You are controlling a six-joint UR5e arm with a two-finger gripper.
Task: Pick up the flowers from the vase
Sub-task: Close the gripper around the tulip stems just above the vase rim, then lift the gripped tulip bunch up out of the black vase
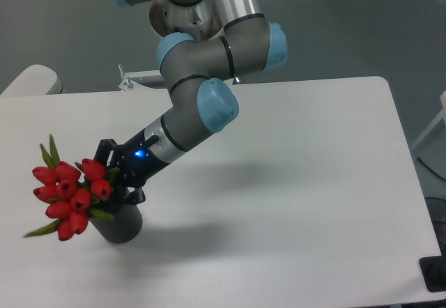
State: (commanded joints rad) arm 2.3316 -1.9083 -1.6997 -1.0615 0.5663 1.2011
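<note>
Above the vase: flowers [67,193], red buds leaning off to its left, stems running down toward its mouth.
Vase: [120,224] upright on the white table [300,182], near the front left edge.
Gripper: [115,175] just over the vase's mouth, fingers clenched on the flowers' stems.
Arm: [188,120] slants up and right from the vase.

The stems of the flowers [68,195] are hidden behind the buds and the claw [111,175], so the grip cannot be judged. The mouth of the vase [120,224] is covered. The counter [293,203] is cut at the bottom edge.
</note>
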